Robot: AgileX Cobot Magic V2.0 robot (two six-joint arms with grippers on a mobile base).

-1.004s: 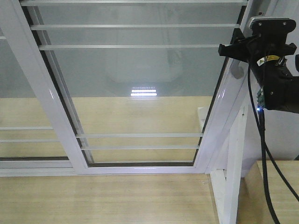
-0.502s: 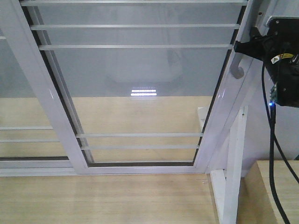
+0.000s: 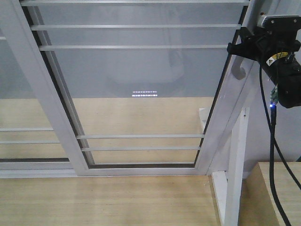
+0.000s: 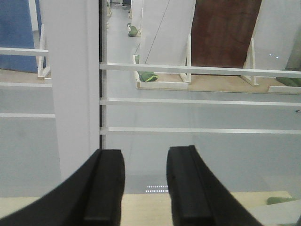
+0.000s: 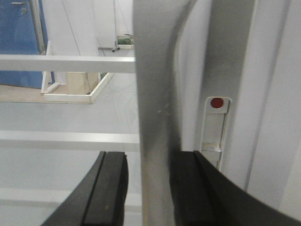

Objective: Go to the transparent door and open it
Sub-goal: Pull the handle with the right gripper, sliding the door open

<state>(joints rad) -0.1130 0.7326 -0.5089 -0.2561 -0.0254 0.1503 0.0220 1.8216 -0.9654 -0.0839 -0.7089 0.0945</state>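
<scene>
The pull handle point(image 5: 155, 94) fills most of the gap between the 2 fingers point(image 5: 106, 188) of the right gripper point(image 5: 149, 188), leaving 1 narrow slot on the handle's left; further left the transparent door point(image 3: 141, 70) glass and horizontal bars point(image 5: 66, 63) block passage, and right of the handle stands the white frame point(image 5: 273, 94) with latch plate point(image 5: 216, 127).

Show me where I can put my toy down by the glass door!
The bare wood floor is free in front of the transparent door's bottom frame, left of the white post. It is crowded at the handle, where the right gripper straddles it, and a cable hangs beyond the post.
</scene>
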